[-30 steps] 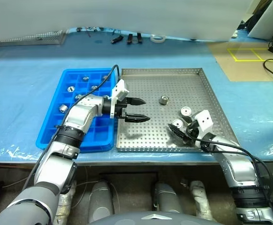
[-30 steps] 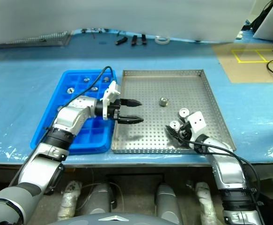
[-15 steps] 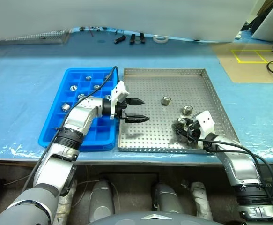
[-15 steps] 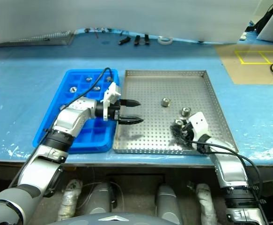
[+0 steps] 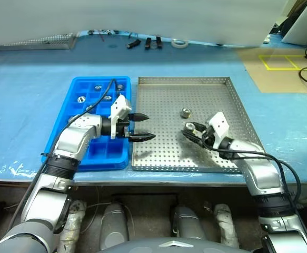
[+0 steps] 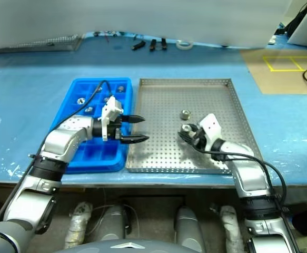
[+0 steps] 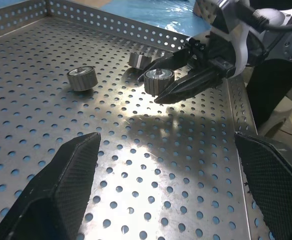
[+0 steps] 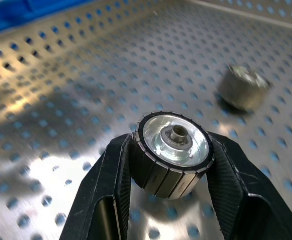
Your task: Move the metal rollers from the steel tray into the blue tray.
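The steel tray (image 5: 185,80) lies mid-table, with the blue tray (image 5: 108,153) along its left side. My right gripper (image 5: 191,129) is shut on one of the metal rollers (image 8: 175,154) and holds it just above the perforated floor, right of the tray's centre. A second roller (image 5: 185,112) lies loose just beyond it, and a third (image 7: 139,60) sits behind the right gripper's fingers. Several rollers (image 5: 81,98) rest in the blue tray's far compartments. My left gripper (image 5: 149,127) is open and empty over the steel tray's left edge, pointing toward the right gripper.
A grey mesh tray (image 5: 37,42) sits at the far left of the blue-covered table. Small tools (image 5: 142,42) and a tape roll (image 5: 179,43) lie along the back edge. Brown board with yellow tape (image 5: 274,60) is at the far right.
My right gripper has shut on a roller near the tray's front right, lifted it and carried it left. The left gripper has drawn back left toward the blue tray, still open.
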